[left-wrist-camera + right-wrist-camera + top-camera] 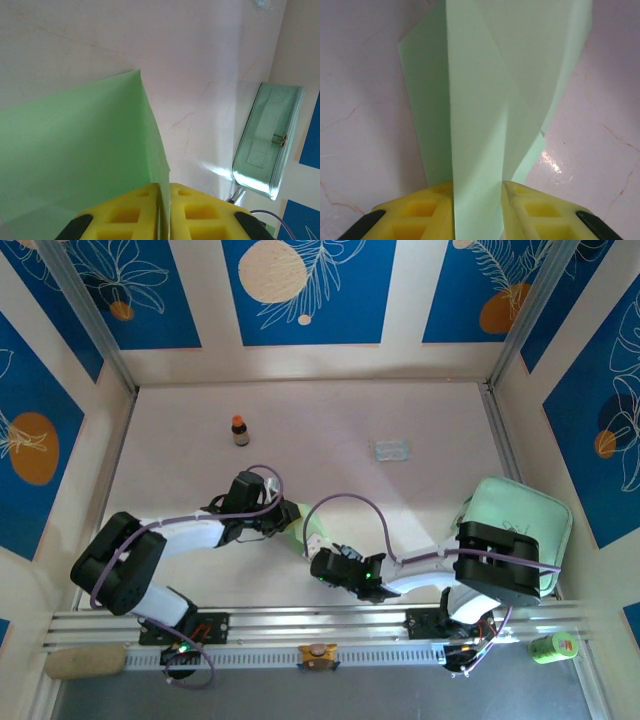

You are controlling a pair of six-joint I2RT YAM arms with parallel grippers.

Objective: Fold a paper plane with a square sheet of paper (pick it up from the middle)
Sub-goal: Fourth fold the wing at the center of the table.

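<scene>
A pale, faintly veined table (350,410) sits inside a cream booth whose walls carry blue panels (300,290) printed with white leaves and orange or cream discs; a ribbed metal rail (320,625) runs along the near edge. On the near left a beige roll (85,662) lies beside the rail. One small brown bottle (240,430) with an orange cap stands upright far left of centre. The left tool (290,515) reaches in toward the middle; its wrist view shows the yellow fingers (135,210) pressed together on the edge of the pale green paper (75,165), which spreads away to the left above the table. That paper (303,530) hangs at the table's near centre between the two tools. The right tool (312,555) meets it from the near side: its fingers (530,210) stand a little apart with a folded band of the paper (485,100) filling the gap and touching both, though I cannot tell whether it is truly pinched. One clear packet (389,450) lies far right of centre, one mint green pouch (520,525) at the right edge, one green can (553,645) near right. Two arms, two tools, one sheet.
</scene>
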